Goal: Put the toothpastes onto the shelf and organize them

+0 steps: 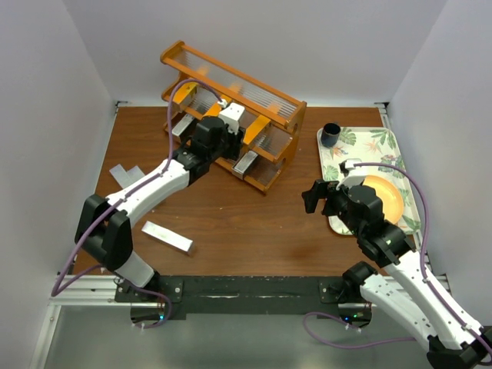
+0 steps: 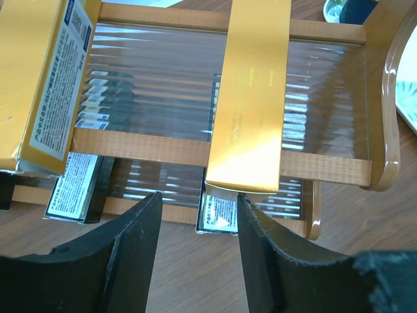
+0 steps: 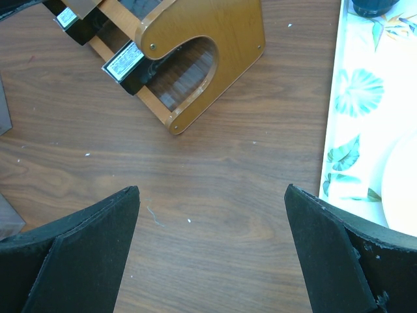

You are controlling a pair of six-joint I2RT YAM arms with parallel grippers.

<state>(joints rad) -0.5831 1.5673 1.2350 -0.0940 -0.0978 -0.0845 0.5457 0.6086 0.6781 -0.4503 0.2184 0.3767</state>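
White walls close in a brown wooden bench (image 1: 254, 223), and we see the shelf (image 1: 270, 105) standing at an angle towards its far left corner. Our left hand (image 2: 195, 218) is up against the shelf's middle tier, its fingers (image 2: 130, 241) set narrow with a bare gap between them, gripping nothing. One fingertip sits right at the lower end of an orange carton (image 2: 251, 98), which lies sloping on the clear ribbed panel. A second orange carton (image 2: 39, 78) lies further left on the shelf. On the lowest tier two silver cartons (image 2: 75, 189) show their printed ends.

A loose silver carton (image 1: 167, 237) lies flat near the bench's near left corner, and a grey carton (image 1: 125, 175) lies by the left edge.

Our right hand (image 3: 212, 190) is wide and holds nothing, hanging over bare wood between the shelf and a leaf-patterned tray (image 1: 361, 146) at the bench's right edge. The tray carries a dark cup (image 1: 330, 134) and a yellow plate (image 1: 384, 196)
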